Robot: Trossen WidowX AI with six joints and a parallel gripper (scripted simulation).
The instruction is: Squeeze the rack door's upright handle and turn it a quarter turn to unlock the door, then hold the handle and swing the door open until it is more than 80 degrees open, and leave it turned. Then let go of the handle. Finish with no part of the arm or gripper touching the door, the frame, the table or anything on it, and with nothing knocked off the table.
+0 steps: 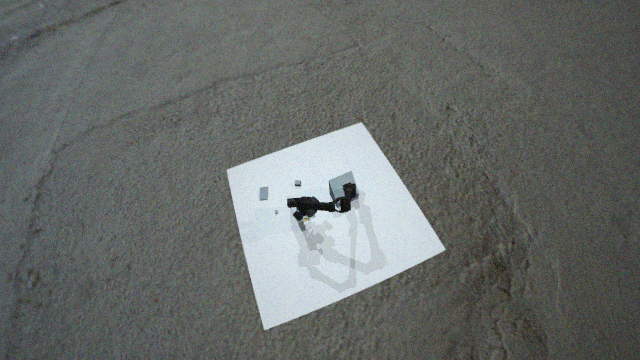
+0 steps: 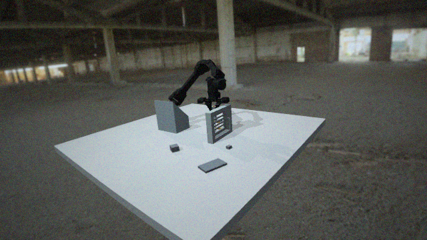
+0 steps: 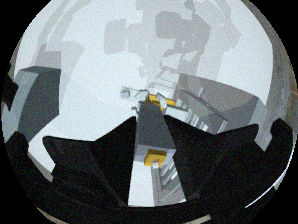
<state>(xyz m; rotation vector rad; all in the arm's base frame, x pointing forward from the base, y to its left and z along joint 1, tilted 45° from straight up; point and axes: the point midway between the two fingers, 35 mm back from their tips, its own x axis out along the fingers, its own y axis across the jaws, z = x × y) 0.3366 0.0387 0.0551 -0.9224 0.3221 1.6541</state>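
The upright handle (image 3: 154,127) is a dark grey block with a yellow end, between the black fingers in the wrist view. My gripper (image 3: 149,120) is shut on it, with a finger on each side. The gripper also shows from behind in the exterior view (image 2: 211,106), above and behind the grey rack frame (image 2: 209,128). Pale slats (image 3: 171,176) of the rack or door run below and right of the handle. Through the frame's opening, white strips and a bit of yellow show. The door's exact angle and the handle's turn cannot be told.
A grey slope-topped block (image 1: 342,182) (image 2: 167,117) (image 3: 44,100) stands near the arm's base. A flat grey plate (image 1: 264,193) (image 2: 212,165), a small dark block (image 1: 298,183) (image 2: 174,148) and a tiny block (image 1: 276,212) (image 2: 229,147) lie on the white table (image 1: 280,295) (image 2: 133,173).
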